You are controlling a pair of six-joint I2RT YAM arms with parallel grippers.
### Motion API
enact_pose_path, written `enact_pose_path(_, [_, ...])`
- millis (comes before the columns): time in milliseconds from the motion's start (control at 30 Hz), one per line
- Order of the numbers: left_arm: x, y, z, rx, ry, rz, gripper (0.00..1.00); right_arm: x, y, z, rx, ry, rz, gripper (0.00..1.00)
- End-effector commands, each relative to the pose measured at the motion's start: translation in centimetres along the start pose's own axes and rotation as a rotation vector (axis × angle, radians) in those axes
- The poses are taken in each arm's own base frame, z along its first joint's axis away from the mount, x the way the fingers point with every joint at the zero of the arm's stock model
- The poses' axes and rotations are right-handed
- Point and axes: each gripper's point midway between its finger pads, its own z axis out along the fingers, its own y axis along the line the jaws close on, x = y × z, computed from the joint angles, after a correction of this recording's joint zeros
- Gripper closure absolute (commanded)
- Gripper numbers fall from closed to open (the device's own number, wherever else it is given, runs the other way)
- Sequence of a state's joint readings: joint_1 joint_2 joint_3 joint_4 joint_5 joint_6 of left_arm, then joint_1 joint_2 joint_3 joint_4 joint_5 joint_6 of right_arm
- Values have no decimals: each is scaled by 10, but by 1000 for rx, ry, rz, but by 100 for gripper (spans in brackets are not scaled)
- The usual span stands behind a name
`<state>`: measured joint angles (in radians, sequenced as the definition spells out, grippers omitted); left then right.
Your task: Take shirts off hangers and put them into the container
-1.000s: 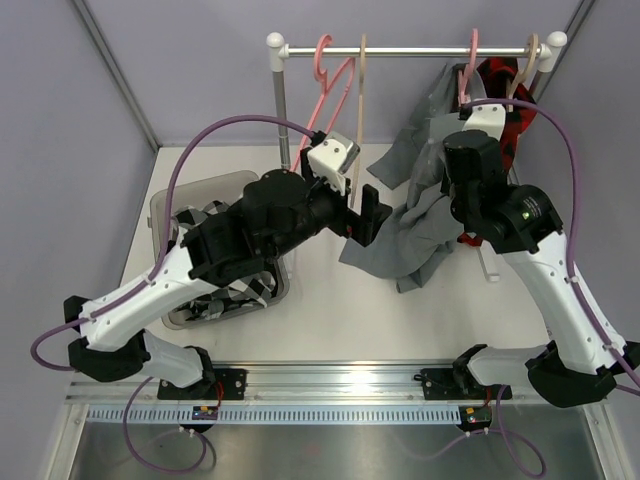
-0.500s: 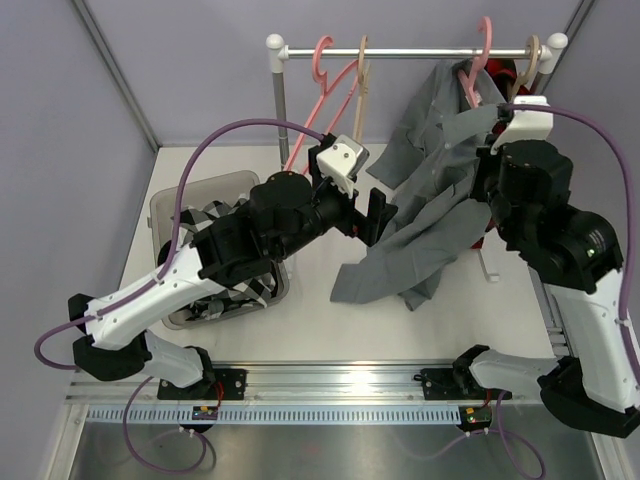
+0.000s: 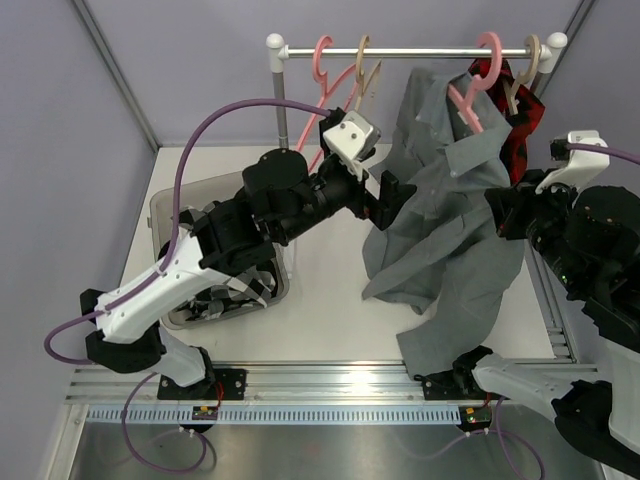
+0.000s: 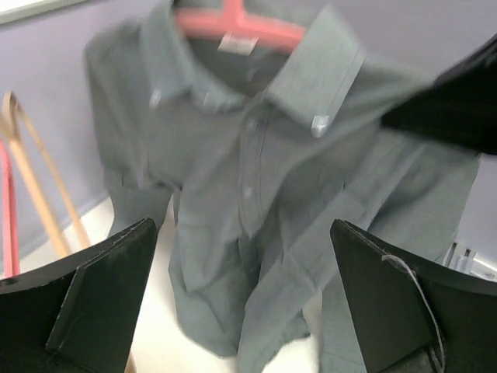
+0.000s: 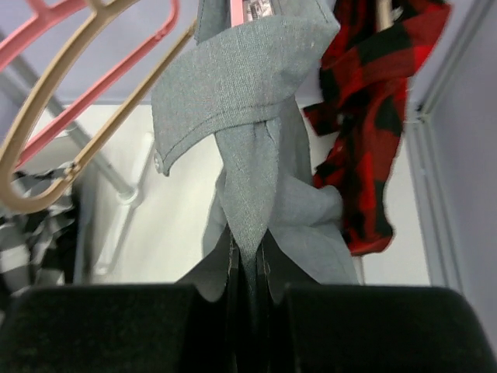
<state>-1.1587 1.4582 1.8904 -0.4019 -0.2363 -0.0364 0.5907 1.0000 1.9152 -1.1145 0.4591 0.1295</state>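
Grey shirt (image 3: 450, 200) has lifted, spreading on its pink hanger (image 3: 466, 108) — right gripper (image 5: 250, 268) pinches its cloth, left gripper (image 3: 385, 200) gapes empty, poised to strip.

We've got the grey shirt (image 3: 440, 200) hoisted higher | right gripper (image 5: 248, 268) swung out right | left gripper (image 3: 388, 198) risen closer

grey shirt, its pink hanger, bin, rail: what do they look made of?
grey shirt: woven cloth, matte; fine weave and soft folds show in the right wrist view.
pink hanger: likely plastic; smooth, even colour, moulded look.
bin: seemingly plastic; smoky, see-through rim.
rail: probably metal; shiny silver tube, white end caps.
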Motion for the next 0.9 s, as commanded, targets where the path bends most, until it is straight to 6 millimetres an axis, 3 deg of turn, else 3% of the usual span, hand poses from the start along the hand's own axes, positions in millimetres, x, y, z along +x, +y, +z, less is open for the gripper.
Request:
enact_pose_path(0, [-45,-21,4,113,-103,57,1,12,38,-19,-235,64,66,100])
enact_pose_path(67, [-33,-26,23,123,-61,85,1,21,50,-26,-314,104,74,100])
enact_pose_path(133, [-36,-27,27,124,-57,97,1,31,63,-34,-398,157,83,100])
enact_pose_path(333, [-32,-30,36,132,-66,90,1,40,74,-55,-506,184,93,100])
enact_pose_path(467, [-26,-21,42,93,-51,80,1,39,82,-75,-596,186,104,100])
enact_pose_path(867, [-21,-2,38,-2,-36,84,1,36,74,-104,-642,153,105,100])
